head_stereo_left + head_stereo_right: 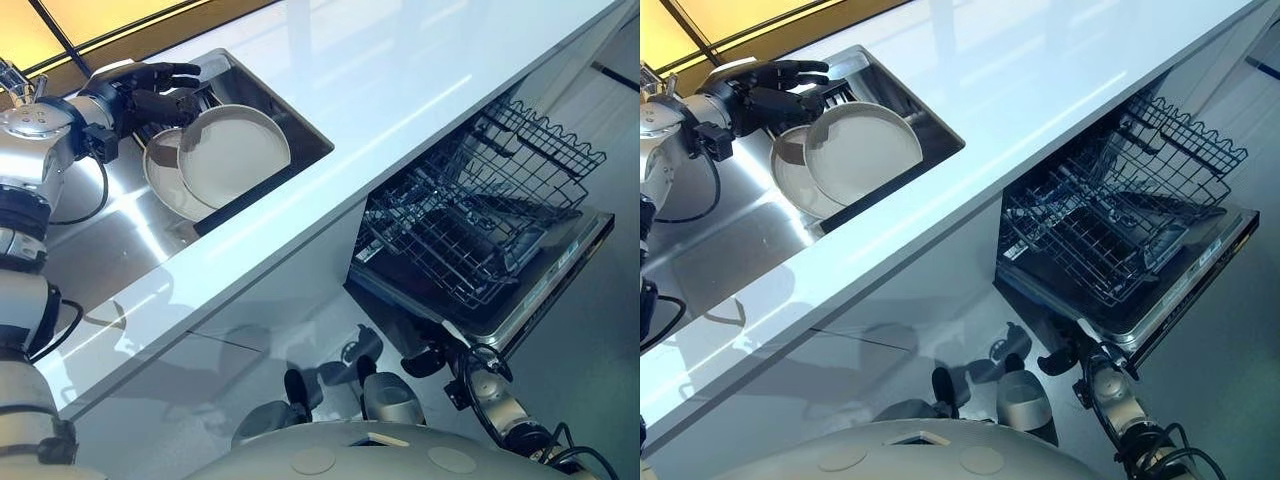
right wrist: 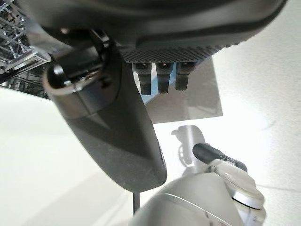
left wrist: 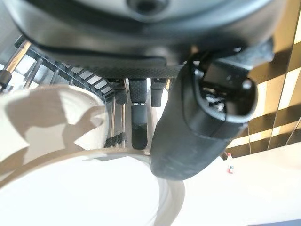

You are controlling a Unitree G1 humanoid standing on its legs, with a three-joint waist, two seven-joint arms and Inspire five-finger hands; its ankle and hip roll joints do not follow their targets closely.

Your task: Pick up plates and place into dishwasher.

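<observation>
Count: 2 plates, both pale and round, both in the sink (image 1: pixel 100 240) set into the white counter (image 1: pixel 400 70).
- Front plate (image 1: pixel 235 150) stands tilted on edge, face towards the camera.
- Rear plate (image 1: pixel 165 185) leans just behind and partly under it, overlapped by the front one.
- Both are propped against a dark wire dish rack (image 3: pixel 33 70) at the far end of the sink.

Count: 1 dishwasher, below the counter edge and well apart from the sink. Its door (image 1: pixel 540 290) is folded down. 1 wire basket (image 1: pixel 480 210) is pulled out over the door, and no plate is in it.

Left robot hand (image 1: pixel 150 100): the arm reaches in over the sink's far corner with the hand above the upper rim of the front plate. Its fingers (image 3: pixel 138 117) are extended, pointing nearly level, to the right across the sink. The thumb sits on the near side of the rim. The hand is spread, not clamped on anything. Contact with the rim cannot be confirmed.

Right robot hand (image 1: pixel 430 360): it hangs low, beside and below the dishwasher door. Its fingers look loosely extended, the thumb is out, and it holds nothing.
</observation>
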